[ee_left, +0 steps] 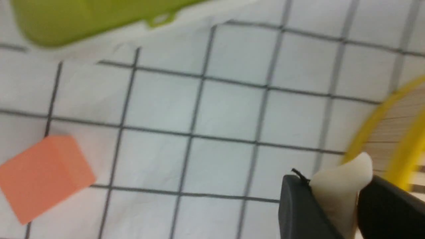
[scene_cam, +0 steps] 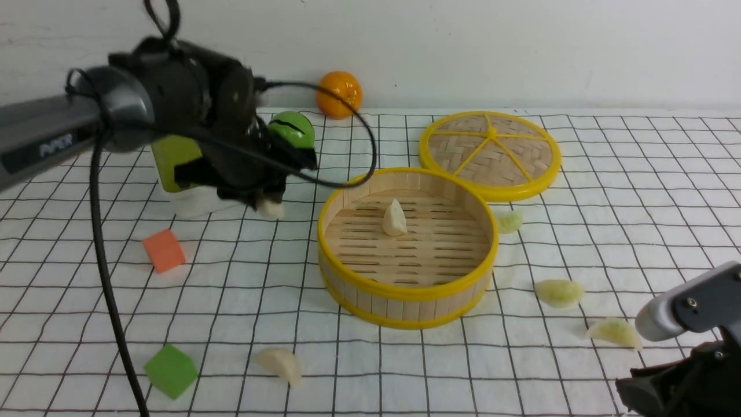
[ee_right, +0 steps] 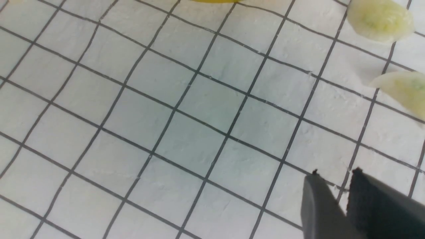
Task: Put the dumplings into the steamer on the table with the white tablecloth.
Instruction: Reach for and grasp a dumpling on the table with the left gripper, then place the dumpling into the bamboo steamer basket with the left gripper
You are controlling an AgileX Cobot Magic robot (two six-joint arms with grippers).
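The steamer (scene_cam: 405,289) stands mid-table on the white tablecloth (scene_cam: 637,202), with one cream dumpling (scene_cam: 394,218) on its slatted floor. Left of it, above the cloth, my left gripper (ee_left: 335,191) is shut on a cream dumpling (ee_left: 342,182); the steamer rim (ee_left: 372,126) lies just beyond. Another cream dumpling (scene_cam: 281,364) lies at the front. Greenish dumplings lie right of the steamer: one by its wall (scene_cam: 510,220), two nearer the front (scene_cam: 558,292) (scene_cam: 615,332). My right gripper (ee_right: 335,172) hovers low at the front right, narrowly open and empty, near two greenish dumplings (ee_right: 380,20) (ee_right: 405,88).
The woven yellow-rimmed lid (scene_cam: 490,153) lies flat behind the steamer. An orange cube (scene_cam: 164,250) and a green cube (scene_cam: 170,370) sit at the left. A green-and-white container (scene_cam: 173,156), a green ball (scene_cam: 292,128) and an orange fruit (scene_cam: 339,94) stand at the back.
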